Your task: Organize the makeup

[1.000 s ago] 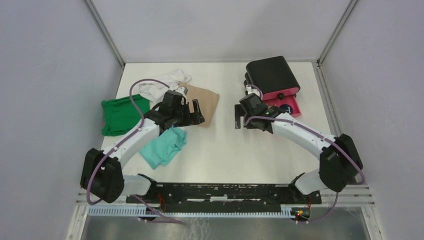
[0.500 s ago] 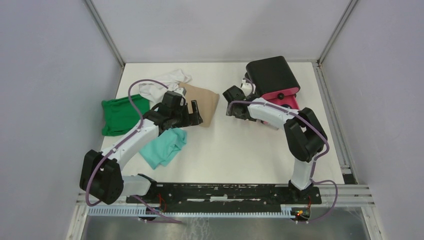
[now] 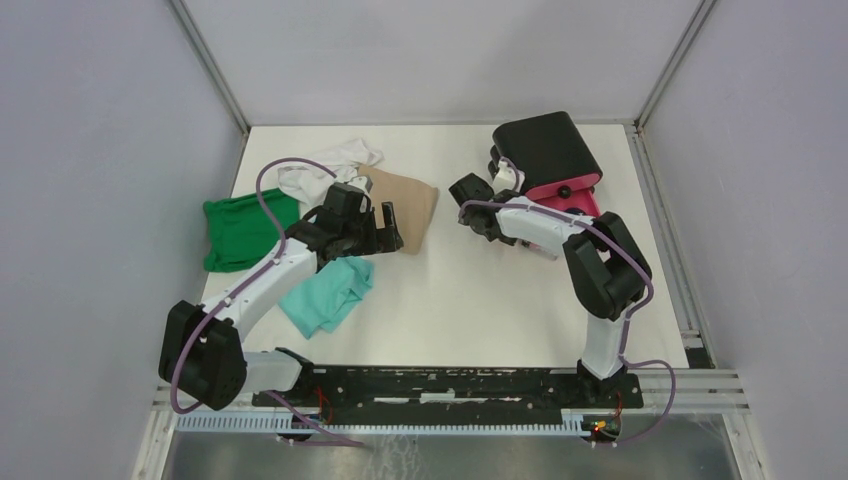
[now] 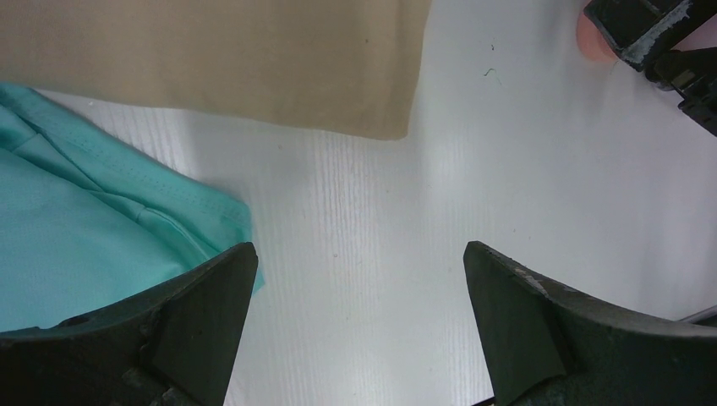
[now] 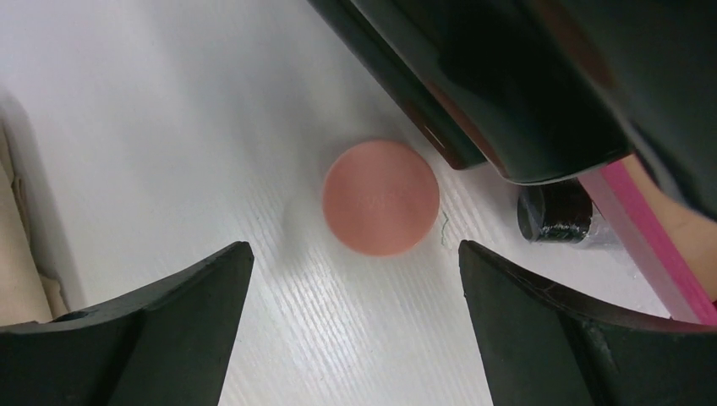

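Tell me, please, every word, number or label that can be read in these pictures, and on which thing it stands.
None can be read.
No text shows on the puff, the black box, the tan cloth or the teal cloth.
The dark cap beside the box is too blurred to tell whether it bears a label.

Puff (image 5: pixel 380 197) on table (image 3: pixel 460 300) just beside box (image 3: pixel 545 148), jar (image 5: pixel 556 211) near it, cloths (image 3: pixel 240 232) at left

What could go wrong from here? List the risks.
The open right end effector hovers over the salmon-pink puff, which lies flat on the table: fingers may scrape the surface or slip off it. The black box and a small dark item sit close beside the puff; a finger could knock them.
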